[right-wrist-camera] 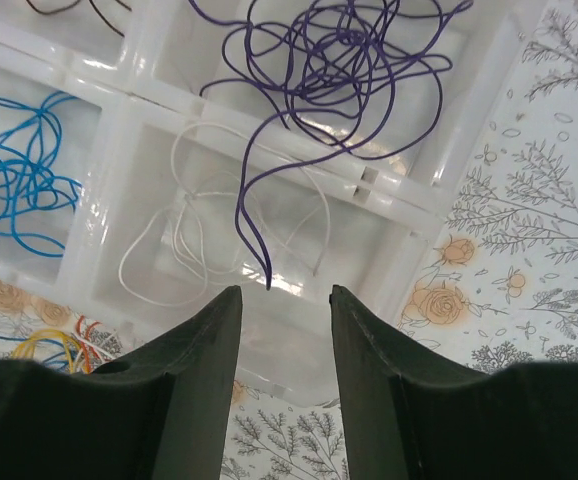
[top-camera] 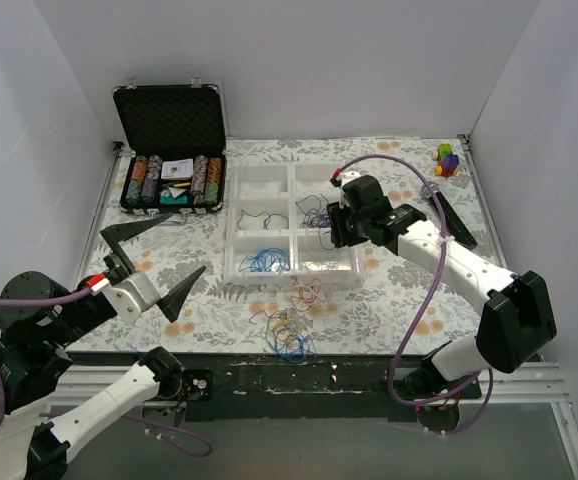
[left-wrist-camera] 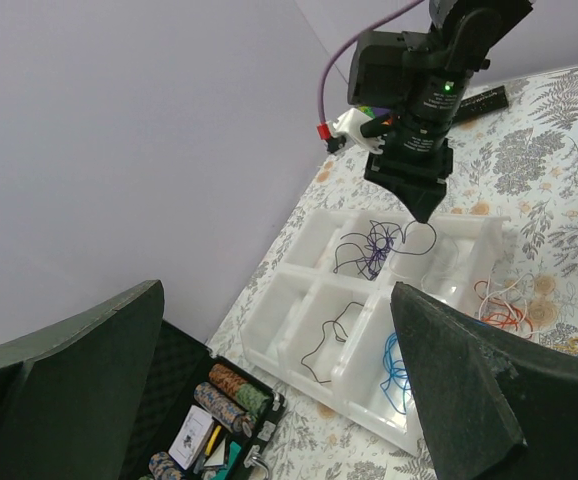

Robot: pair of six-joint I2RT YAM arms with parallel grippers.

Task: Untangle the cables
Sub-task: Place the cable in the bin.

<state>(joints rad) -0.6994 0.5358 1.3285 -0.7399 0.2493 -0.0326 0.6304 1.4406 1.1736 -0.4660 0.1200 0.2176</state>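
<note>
- While right gripper (right-wrist-camera: 284, 295) hangs half-open, clamping nothing, tail of purple cable (right-wrist-camera: 339, 70) droops over cell (right-wrist-camera: 359, 240) of white cable (right-wrist-camera: 184, 240): sweep it far.
- left gripper (top-camera: 189, 240): wide open, empty.

Robot lab cell: white walls (top-camera: 289, 70) box in a floral table (top-camera: 409, 300); left arm (top-camera: 69, 312) and right arm (top-camera: 449, 255) bolted to a metal rail (top-camera: 529, 382)

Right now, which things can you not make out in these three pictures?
- Top view: the right arm covers part of the purple cables; the tangle is too small to count strands.
- Left wrist view: the left fingers hide part of the blue cables.
- Right wrist view: whether the purple end touches the right fingers is unclear; no depth.
</note>
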